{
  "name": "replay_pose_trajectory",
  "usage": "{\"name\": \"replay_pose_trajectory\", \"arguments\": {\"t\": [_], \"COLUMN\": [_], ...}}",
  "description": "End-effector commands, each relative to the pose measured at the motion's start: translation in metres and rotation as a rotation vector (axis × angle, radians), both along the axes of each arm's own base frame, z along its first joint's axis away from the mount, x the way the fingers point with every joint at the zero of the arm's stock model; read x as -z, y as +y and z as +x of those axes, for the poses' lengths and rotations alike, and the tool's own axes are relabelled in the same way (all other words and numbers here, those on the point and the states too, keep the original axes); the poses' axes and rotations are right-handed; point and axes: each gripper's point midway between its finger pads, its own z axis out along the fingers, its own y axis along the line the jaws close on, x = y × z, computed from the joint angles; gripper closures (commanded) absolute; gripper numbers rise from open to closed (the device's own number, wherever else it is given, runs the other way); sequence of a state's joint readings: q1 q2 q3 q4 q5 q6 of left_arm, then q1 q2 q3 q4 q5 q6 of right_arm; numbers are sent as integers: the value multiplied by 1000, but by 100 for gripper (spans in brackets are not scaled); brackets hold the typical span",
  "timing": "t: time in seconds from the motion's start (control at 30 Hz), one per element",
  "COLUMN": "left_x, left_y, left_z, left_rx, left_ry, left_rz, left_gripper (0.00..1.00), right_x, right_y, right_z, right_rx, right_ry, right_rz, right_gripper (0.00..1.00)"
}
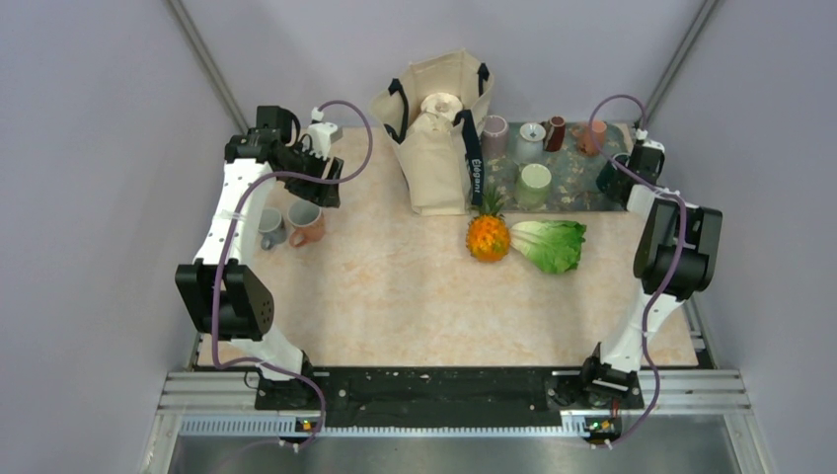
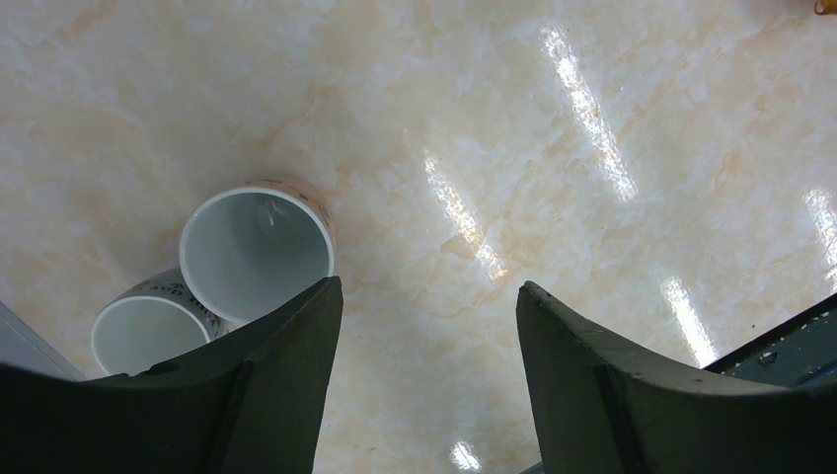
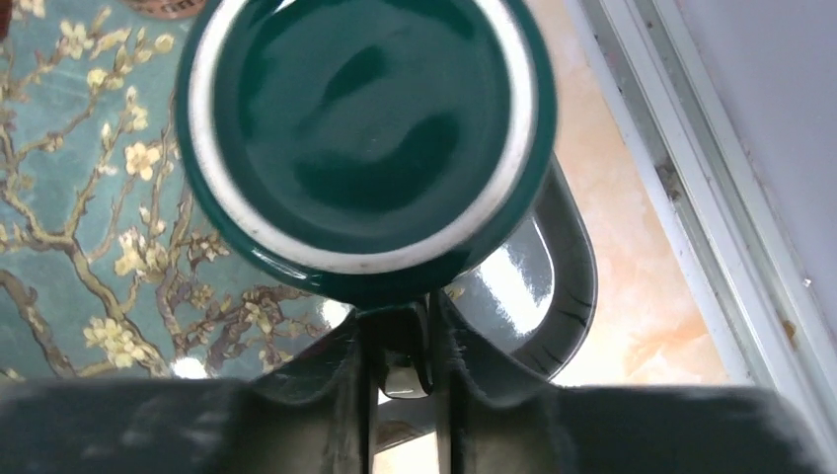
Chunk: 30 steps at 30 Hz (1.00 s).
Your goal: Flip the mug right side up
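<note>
Now pinching tight with the right fingers (image 3: 341, 375), closed on the handle (image 3: 572, 267) of the green mug (image 3: 365, 148). Sits bottom up on the flower mat (image 3: 89, 247), far right on the table (image 1: 395, 296). Looks hard, shiny and slippery, a bit heavy, and could break if dropped. Best held by the handle or the thick wall. Reaching far with the right arm (image 1: 671, 247), wrist pointing down. Holding nothing in the left gripper (image 2: 429, 286), wide open, far left near two other mugs (image 2: 259, 252).

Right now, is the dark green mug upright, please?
No, upside down: the mug shows its ringed base to the right wrist camera.
</note>
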State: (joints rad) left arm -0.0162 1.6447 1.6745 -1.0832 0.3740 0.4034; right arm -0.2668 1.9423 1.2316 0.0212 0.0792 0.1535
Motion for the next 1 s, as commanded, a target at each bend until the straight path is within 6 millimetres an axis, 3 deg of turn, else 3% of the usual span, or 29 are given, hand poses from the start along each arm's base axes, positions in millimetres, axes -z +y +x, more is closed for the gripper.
{"name": "replay_pose_trajectory", "arguments": {"t": [0.0,0.03,0.2,0.4,0.67,0.8,0.97], "left_x": [-10,-11,-15,-28,-46,-82,-148], "left_y": [-5,-6,-6,-13,-36,-59,-87], "left_z": [5,5,2,0,-6,-11,-19], "left_rx": [8,8,14,26,40,70,100], "left_ry": [-38,-38,-50,-77,-87,-138,-212], "left_rz": [-20,-22,-26,-61,-186,-335,-553], "left_gripper": [30,30,30,30,29,29,25], "right_x": [-17,-17,-42,-105,-178,-222,-282], "right_y": [-7,-7,-4,10,46,87,169], "right_z": [16,14,7,-1,-23,-35,-53], "right_rx": [-7,-3,-11,-40,-112,-222,-417], "right_ry": [-59,-56,-117,-281,-469,-572,-702], "right_rz": [-12,-14,-33,-14,76,135,230], "right_gripper": [90,100,100,100,100,100,100]}}
